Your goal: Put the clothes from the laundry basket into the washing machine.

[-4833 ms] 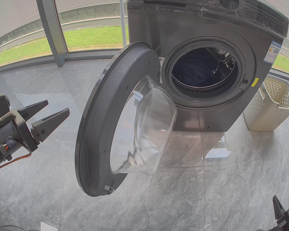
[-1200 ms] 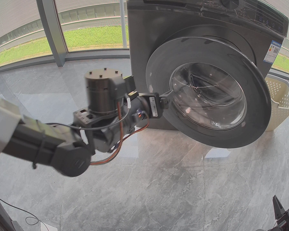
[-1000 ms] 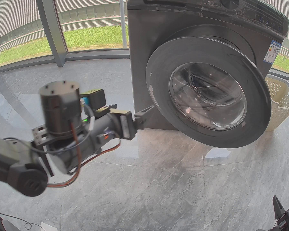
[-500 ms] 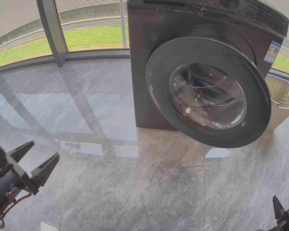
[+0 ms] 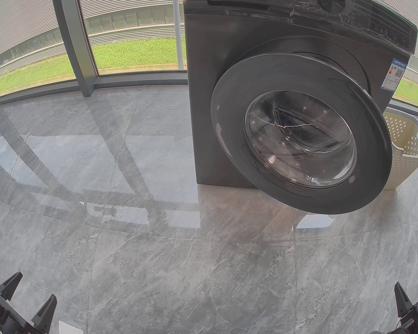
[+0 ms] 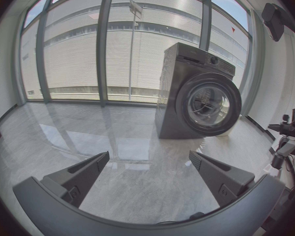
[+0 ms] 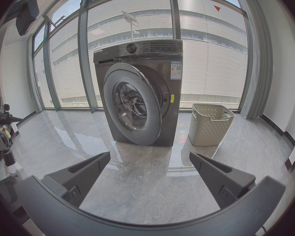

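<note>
As the cream perforated plastic laundry basket (image 7: pixel 210 123) shows no clothing above its rim or through its walls, loading is judged complete or nearly so. The basket stands on the grey marble-patterned floor (image 5: pixel 172 265), just beside the dark grey front-loading washing machine (image 5: pixel 213 47). The machine's round dark door with clear glass porthole (image 5: pixel 302 135) covers most of the opening but stands at an angle, apparently unlatched. Drum contents cannot be made out through the glass. The left gripper (image 5: pixel 30 293) and right gripper (image 5: pixel 411 278) sit low, well apart from the machine, both spread wide and empty. Outstanding, by judgement: pressing the door home
</note>
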